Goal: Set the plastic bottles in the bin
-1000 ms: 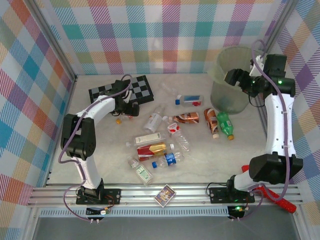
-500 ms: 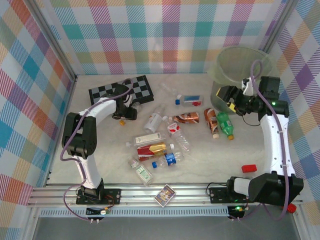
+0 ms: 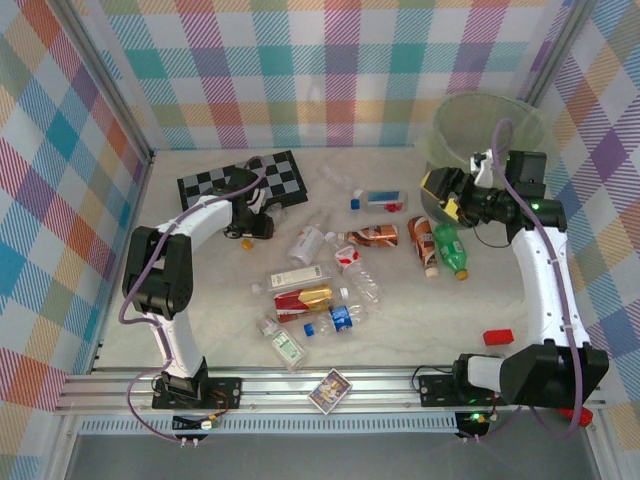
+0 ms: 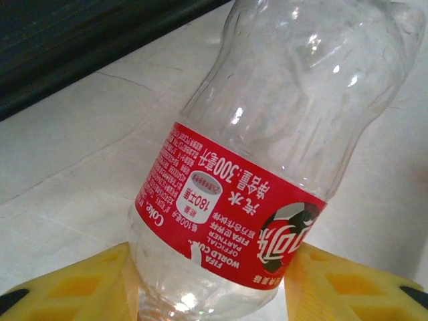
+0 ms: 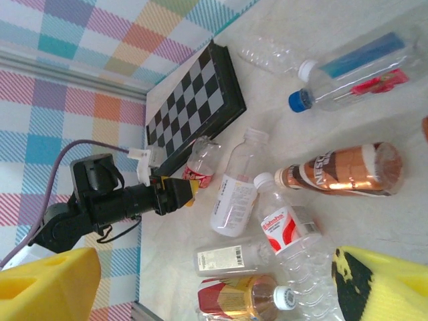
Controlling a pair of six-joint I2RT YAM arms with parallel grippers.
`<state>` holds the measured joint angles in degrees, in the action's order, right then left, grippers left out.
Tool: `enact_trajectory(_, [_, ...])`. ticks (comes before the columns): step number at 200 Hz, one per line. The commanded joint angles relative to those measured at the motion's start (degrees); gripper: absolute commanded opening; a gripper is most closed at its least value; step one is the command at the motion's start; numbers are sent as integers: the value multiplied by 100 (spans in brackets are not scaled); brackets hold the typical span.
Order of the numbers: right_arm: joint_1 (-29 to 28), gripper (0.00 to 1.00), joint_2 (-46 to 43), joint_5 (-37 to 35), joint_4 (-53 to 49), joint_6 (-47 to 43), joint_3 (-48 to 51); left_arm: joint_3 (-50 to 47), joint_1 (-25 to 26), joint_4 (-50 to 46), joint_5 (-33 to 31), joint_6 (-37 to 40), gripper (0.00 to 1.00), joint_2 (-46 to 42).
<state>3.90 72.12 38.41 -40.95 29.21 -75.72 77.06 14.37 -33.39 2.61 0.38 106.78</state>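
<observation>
Between the left claw's [image 4: 210, 291] yellow fingers [image 4: 67, 284] lies a clear red-labelled bottle [image 4: 231, 214], one end at the pads and its long axis running away from the wrist (the pads meet its sides, but a firm clamp cannot be told). It rests on the desk [image 3: 400, 320] just beside the chequered board [image 3: 245, 180], well apart from the bin [image 3: 500, 108] at far right. The right claw [image 3: 443, 195], spread wide and empty, hovers near the bin, so the left arm is nearer this bottle.

Red label [image 4: 227, 214] on the bottle [image 4: 301, 100] reads "FIFA WORLD CUP".
</observation>
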Motion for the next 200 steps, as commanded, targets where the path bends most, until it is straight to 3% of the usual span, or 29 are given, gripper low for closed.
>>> enact_trajectory(1, [-319, 89, 168, 71, 421, 177, -129, -4, 104, -138, 404, -194, 52, -572])
enact_trajectory(47, [-1161, 89, 709, -145, 1066, 645, -243, -68, 453, 41, 795, -519, 52, -1122])
enact_trajectory(97, [-2135, 90, 1722, -243, 1928, 942, -666, -331, 888, 947, 1953, -1591, 53, -1627])
enact_trajectory(167, [-2462, 91, 2893, -239, 2088, 756, -1177, -199, 1351, 1186, 2192, -1861, 53, -1687])
enact_trajectory(200, [-2578, 85, 3076, -55, 2175, 795, -1132, -119, 1419, 1249, 2216, -1890, 53, -1598])
